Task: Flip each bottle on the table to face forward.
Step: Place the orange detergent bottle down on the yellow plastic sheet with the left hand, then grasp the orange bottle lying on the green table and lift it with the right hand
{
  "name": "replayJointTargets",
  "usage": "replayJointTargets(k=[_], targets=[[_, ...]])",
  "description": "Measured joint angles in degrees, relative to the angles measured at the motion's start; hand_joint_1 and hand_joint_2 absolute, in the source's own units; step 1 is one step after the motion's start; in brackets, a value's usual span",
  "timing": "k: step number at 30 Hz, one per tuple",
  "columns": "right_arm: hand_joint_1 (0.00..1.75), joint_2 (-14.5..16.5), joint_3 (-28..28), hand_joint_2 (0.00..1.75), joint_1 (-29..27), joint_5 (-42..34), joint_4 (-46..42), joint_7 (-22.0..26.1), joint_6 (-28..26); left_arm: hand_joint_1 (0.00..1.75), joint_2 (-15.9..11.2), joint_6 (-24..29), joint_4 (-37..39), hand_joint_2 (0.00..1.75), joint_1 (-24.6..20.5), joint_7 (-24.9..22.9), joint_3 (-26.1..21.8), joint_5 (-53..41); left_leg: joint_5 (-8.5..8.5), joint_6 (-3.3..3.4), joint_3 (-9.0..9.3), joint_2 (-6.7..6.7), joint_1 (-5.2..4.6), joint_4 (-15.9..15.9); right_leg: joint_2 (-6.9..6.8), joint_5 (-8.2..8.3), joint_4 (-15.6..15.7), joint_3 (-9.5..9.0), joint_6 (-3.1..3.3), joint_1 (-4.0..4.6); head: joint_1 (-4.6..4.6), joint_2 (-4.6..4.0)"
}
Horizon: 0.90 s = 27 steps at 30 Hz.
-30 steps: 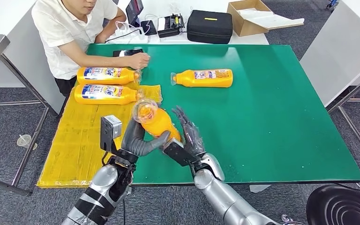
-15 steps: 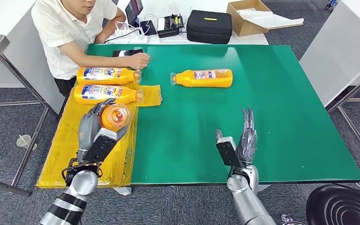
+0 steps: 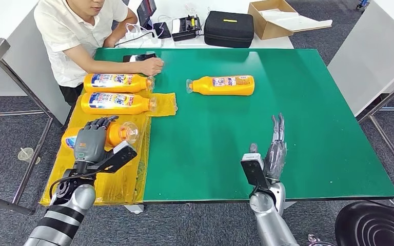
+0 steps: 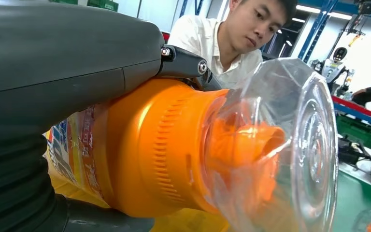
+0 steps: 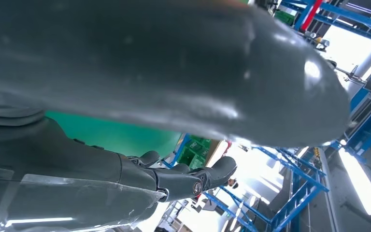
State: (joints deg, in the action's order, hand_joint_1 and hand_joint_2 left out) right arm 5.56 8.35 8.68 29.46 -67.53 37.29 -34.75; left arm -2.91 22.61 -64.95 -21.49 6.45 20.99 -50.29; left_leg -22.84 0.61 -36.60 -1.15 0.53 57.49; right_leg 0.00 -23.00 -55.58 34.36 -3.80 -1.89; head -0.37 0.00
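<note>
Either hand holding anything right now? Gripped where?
Left hand grips an orange bottle around its body just behind the cap end, over the yellow mat. Right hand holds nothing, fingers straight.

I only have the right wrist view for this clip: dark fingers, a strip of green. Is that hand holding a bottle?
Observer: No. The head view shows the right hand bare, fingers straight, above the green table.
Operator: Where is the bottle being handled?
Observer: The left hand grips an orange bottle over the yellow mat.
Operator: Any bottles off the mat?
Observer: One, a labelled bottle lying alone on the green.
</note>
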Motion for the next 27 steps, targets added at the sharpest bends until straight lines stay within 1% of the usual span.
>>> replayJointTargets(k=[4,7,10,13,20,21,25,26,27], targets=[[0.00,0.0,0.0,0.00,-0.1,-0.4,-0.3,0.2,0.1,1.75,-0.1,-1.3,0.7,1.75,-0.1,0.5,-0.2,1.2,0.00,0.00,0.00,0.00,0.00,0.0,0.00,0.00,0.0,0.01,0.00,0.01,0.00,0.00],[0.00,0.1,0.0,0.00,-0.1,-1.1,-0.5,0.5,0.5,1.75,0.0,-3.8,1.2,1.75,-0.3,1.5,-0.7,2.6,0.00,0.00,0.01,0.01,0.01,0.0,0.00,0.00,0.0,0.03,0.00,0.01,-0.01,0.00],[0.00,0.2,-0.2,0.00,-0.3,-2.1,-0.5,0.9,1.0,1.75,0.0,-8.2,2.6,1.75,-1.4,0.2,-0.5,-0.4,0.01,0.00,0.01,-0.01,0.01,0.0,-0.01,0.00,0.0,0.01,0.00,0.01,-0.01,0.00],[0.00,0.4,-0.7,0.00,-0.2,-3.2,-0.4,1.6,2.0,1.75,0.1,-14.4,5.9,1.75,-3.8,-1.1,0.8,-3.6,0.01,0.00,0.01,-0.01,0.01,0.0,-0.01,0.01,0.0,0.00,0.00,0.00,-0.01,0.00],[0.00,1.3,-1.1,0.00,0.8,-5.0,1.1,2.5,4.0,1.73,1.9,-23.2,15.4,1.75,-10.8,1.9,4.8,-0.8,0.03,0.01,0.04,-0.05,0.00,0.0,-0.04,0.02,0.0,-0.07,-0.01,0.00,0.00,0.00],[0.00,1.4,-1.0,0.00,1.1,-5.2,1.4,2.5,4.1,1.68,2.2,-24.2,16.7,1.75,-11.8,2.0,5.6,-0.7,0.03,0.01,0.04,-0.06,0.00,0.0,-0.05,0.02,0.0,-0.08,-0.01,0.00,-0.01,0.00],[0.00,1.8,-0.7,0.00,1.8,-6.3,2.6,2.6,4.1,0.91,3.5,-26.9,21.5,1.75,-15.5,2.0,8.6,-0.6,0.03,0.01,0.04,-0.05,0.00,0.0,-0.04,0.02,0.0,-0.09,-0.01,0.00,0.00,0.00],[0.00,1.9,-0.5,0.00,1.9,-6.4,2.9,2.6,4.0,0.74,3.8,-27.3,22.6,1.75,-16.1,2.0,9.3,-0.6,0.03,0.01,0.04,-0.05,0.00,0.0,-0.04,0.02,0.0,-0.09,-0.01,0.00,0.00,0.00],[0.00,1.9,-0.4,0.00,2.0,-6.6,3.1,2.6,4.0,0.49,4.1,-27.6,23.6,1.75,-16.7,2.0,10.0,-0.7,0.03,0.01,0.04,-0.05,0.00,0.0,-0.04,0.02,0.0,-0.09,-0.01,0.00,0.00,0.00]])
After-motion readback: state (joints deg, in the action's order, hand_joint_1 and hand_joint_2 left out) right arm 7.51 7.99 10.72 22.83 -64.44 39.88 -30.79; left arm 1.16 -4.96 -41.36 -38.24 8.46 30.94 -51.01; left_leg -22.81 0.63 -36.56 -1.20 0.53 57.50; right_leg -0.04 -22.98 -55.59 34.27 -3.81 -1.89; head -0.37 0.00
